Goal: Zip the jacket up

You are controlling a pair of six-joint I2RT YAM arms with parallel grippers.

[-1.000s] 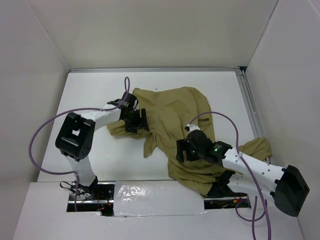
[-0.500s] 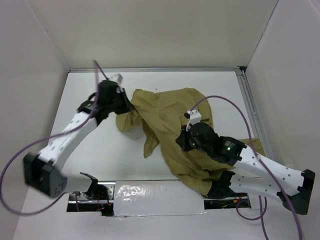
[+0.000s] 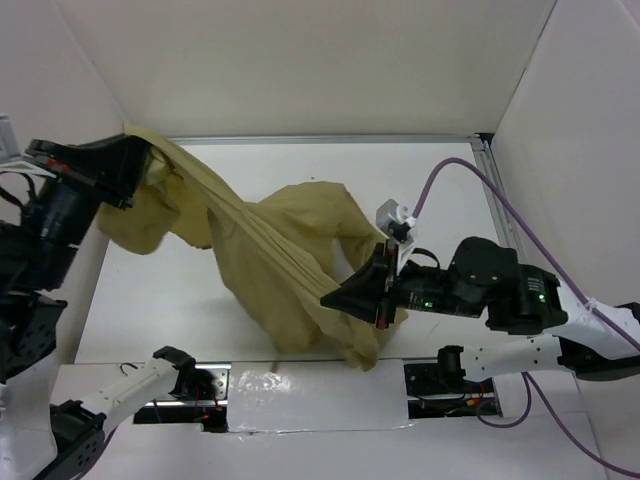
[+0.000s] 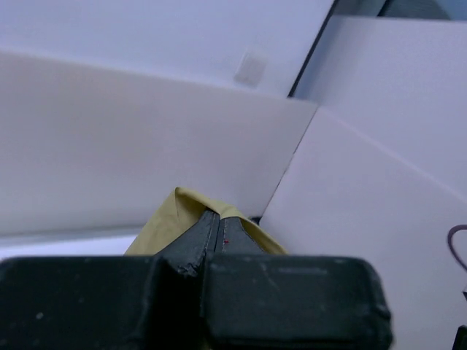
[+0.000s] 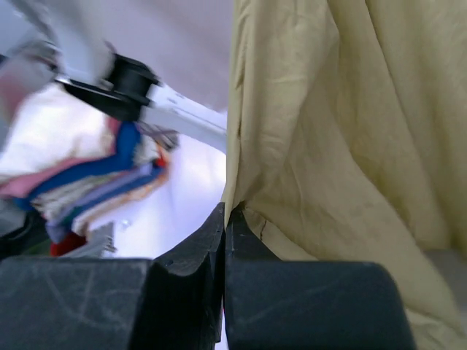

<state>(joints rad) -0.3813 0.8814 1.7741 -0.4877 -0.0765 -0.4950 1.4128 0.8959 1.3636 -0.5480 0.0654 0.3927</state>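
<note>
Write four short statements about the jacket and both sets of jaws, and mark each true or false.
1. The jacket lies flat and untouched. False: it is raised and stretched between the two arms.
2. The left arm has its jaws shut on jacket fabric. True.
3. The right arm has its jaws open and empty. False: they are shut on a jacket edge.
4. The left arm's grip is toward the far left of the top view. True.
</note>
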